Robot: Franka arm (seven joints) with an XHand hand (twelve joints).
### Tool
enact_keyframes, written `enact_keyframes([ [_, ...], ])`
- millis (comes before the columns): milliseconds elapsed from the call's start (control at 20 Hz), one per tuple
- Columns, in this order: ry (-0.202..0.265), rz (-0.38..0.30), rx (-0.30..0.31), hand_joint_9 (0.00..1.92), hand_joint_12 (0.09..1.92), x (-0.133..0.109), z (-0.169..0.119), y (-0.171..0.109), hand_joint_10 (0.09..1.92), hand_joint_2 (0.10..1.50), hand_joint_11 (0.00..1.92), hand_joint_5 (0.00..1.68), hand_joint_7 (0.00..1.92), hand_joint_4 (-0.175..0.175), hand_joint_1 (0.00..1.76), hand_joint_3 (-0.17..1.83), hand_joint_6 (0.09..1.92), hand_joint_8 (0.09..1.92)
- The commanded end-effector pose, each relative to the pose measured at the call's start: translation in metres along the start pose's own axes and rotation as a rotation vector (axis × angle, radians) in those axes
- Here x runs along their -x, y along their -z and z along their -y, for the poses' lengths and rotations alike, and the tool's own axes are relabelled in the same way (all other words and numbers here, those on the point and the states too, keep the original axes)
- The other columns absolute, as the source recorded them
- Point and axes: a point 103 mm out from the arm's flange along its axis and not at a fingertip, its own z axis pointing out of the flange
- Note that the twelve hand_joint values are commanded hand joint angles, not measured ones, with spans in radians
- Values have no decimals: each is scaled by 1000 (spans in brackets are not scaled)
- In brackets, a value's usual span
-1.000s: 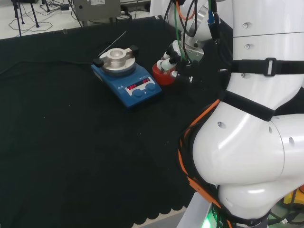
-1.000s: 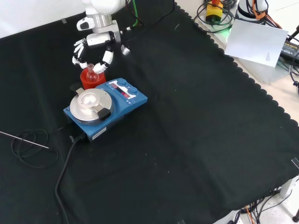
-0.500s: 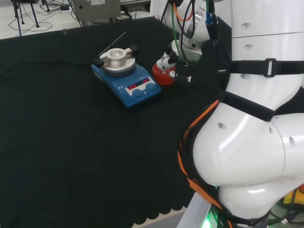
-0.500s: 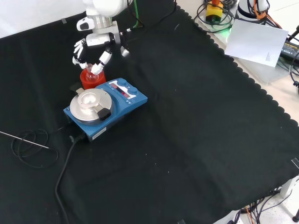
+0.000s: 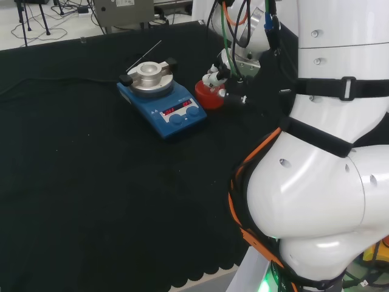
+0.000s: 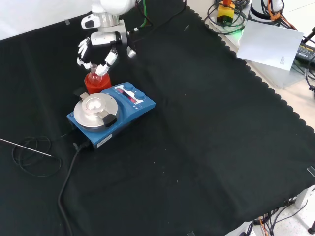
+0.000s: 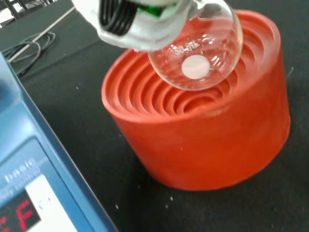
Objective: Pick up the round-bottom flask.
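Note:
The round-bottom flask point(image 7: 195, 48) is clear glass with a white spot on its bulb. In the wrist view the bulb hangs just over the ribbed hollow of the red stand point(image 7: 203, 125), and the neck is hidden by the hand point(image 7: 140, 19). The front view shows the hand point(image 6: 98, 46) coming down from the top, its fingers curled round the flask's neck point(image 6: 93, 73) above the red stand point(image 6: 98, 84). From the head view, the hand point(image 5: 222, 73) sits right over the red stand point(image 5: 208, 96).
A blue hotplate stirrer point(image 6: 110, 110) with a round metal top stands right beside the stand, also seen as hotplate point(image 5: 161, 100). Its black cable point(image 6: 66, 182) and a coiled probe wire point(image 6: 29, 152) lie to the left. The cloth's scalloped edge point(image 6: 275, 93) runs along the right.
The fingers have drawn in from a spread pose onto the flask's neck. The hand has moved slightly up in the front view, and the stand has stayed put.

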Motion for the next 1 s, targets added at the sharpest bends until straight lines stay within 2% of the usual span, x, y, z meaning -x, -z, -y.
enact_keyframes([
  [50, 3, -20, -30, 801, 1280, -11, 0, 20, 568, 714, 466, 1121, 685, -40, 1137, 693, 952, 609],
  [550, 7, 12, -88, 810, 1278, -34, 10, 54, 570, 669, 485, 1129, 681, -41, 1139, 779, 980, 610],
  [1000, 30, 20, -73, 811, 1279, -49, 17, 78, 571, 659, 495, 1132, 663, -34, 1139, 797, 984, 606],
])
